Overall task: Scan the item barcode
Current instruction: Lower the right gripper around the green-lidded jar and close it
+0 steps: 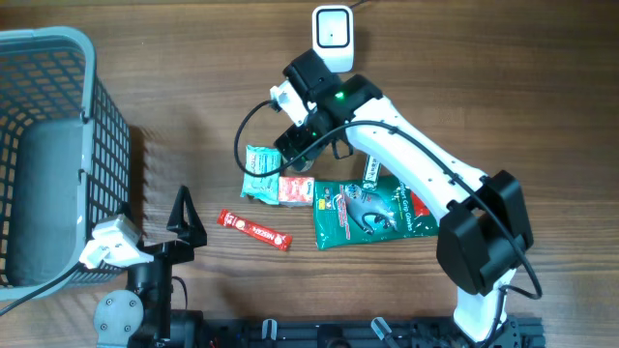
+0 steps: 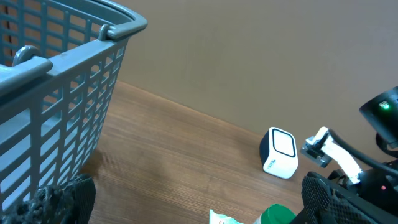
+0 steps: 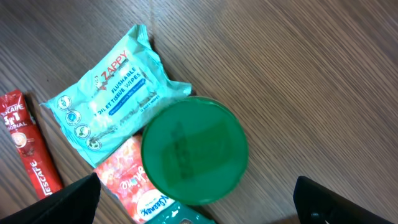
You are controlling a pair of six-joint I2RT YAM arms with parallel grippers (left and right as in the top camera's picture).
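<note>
1 scanner, 1 basket, 1 wipes pk, 1 sachet.

The right arm stretched far forward, right gripper spread wide, pointing down; the left gripper sat near its base, equally wide.

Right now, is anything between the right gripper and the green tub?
Nothing visible does. The right gripper hangs open straight above the green tub, lid facing up. Wipes and a pink pack lie at its left, not over it.
</note>
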